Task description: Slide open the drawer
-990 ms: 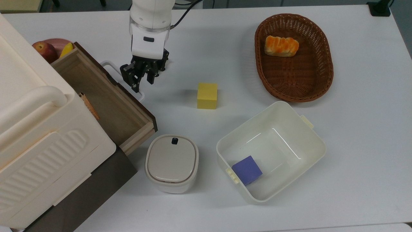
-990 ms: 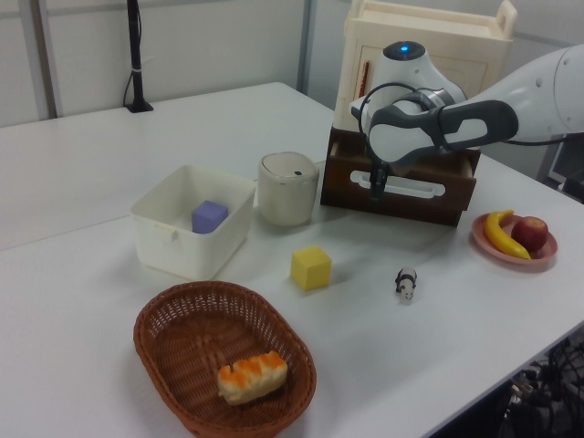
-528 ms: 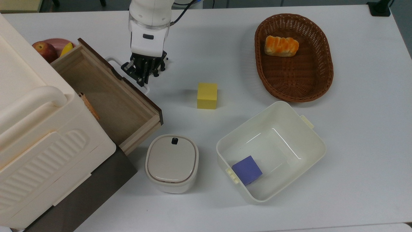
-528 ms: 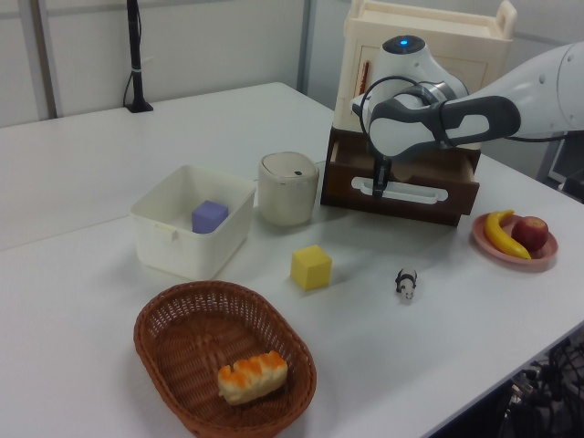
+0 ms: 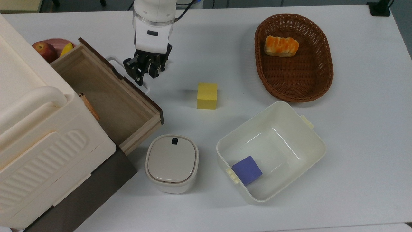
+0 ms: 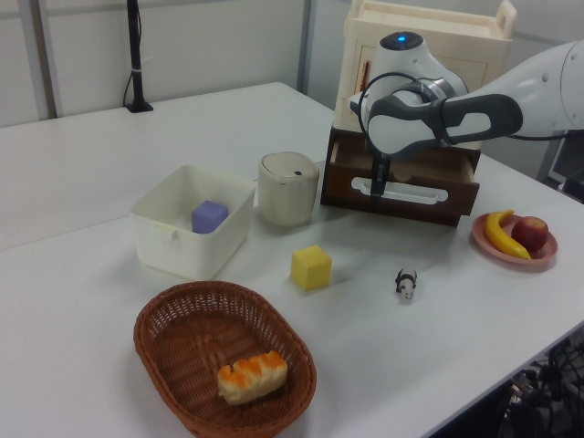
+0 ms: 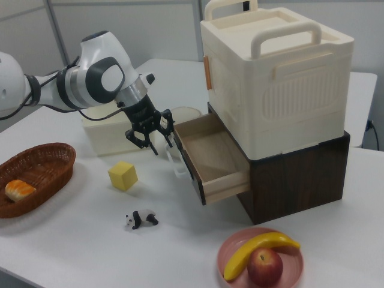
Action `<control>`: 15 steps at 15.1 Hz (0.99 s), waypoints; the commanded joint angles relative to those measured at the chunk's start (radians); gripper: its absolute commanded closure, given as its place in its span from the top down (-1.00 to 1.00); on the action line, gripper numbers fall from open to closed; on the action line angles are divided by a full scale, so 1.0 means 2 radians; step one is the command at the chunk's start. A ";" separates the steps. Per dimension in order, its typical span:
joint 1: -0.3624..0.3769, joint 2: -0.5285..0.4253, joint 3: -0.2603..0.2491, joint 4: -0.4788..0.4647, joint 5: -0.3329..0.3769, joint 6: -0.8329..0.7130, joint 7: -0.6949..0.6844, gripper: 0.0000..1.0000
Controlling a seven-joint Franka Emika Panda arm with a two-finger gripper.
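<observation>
**While drawer is standing pulled out, your gripper is sitting at its handle**

With the drawer (image 5: 106,96) slid well out of the dark brown cabinet (image 7: 300,180), you are looking at its light wood inside lying bare in the top view, at about 9 o'clock from the yellow block (image 5: 207,95). Its dark front panel is facing the table (image 5: 354,129), and the white loop handle (image 5: 112,61) is sticking out from it. Your gripper (image 5: 146,72) is hanging just beside that handle, at roughly 2 o'clock from the drawer's middle in the top view. Its fingers (image 7: 157,144) are standing apart, clamping nothing; I cannot tell whether one is touching the handle. A cream ribbed box (image 7: 276,78) is sitting on the cabinet. A lidded cream pot (image 5: 171,162) is standing at 5 o'clock from the drawer's front corner. A white tub (image 5: 309,141) is holding a purple cube (image 5: 247,169). A wicker basket (image 5: 322,77) at 2 o'clock from the block is holding bread (image 5: 281,46).
</observation>
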 commanded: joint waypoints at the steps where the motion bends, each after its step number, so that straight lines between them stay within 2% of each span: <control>1: 0.006 -0.013 0.001 -0.004 0.001 -0.019 0.013 -0.08; 2: 0.007 -0.015 0.002 -0.003 0.001 -0.026 0.019 -0.08; 3: 0.007 -0.016 0.009 0.005 0.002 -0.045 0.035 0.04; 4: 0.007 -0.021 0.015 0.019 0.004 -0.073 0.063 0.30; 5: 0.010 -0.026 0.020 0.034 0.014 -0.109 0.101 0.81; 6: 0.018 -0.031 0.027 0.052 0.036 -0.148 0.145 1.00; 9: 0.030 -0.031 0.029 0.111 0.068 -0.247 0.303 1.00; 10: 0.031 -0.033 0.029 0.117 0.079 -0.258 0.346 1.00; 12: 0.031 -0.039 0.024 0.121 0.093 -0.258 0.403 1.00; 15: 0.031 -0.047 0.017 0.123 0.094 -0.258 0.415 1.00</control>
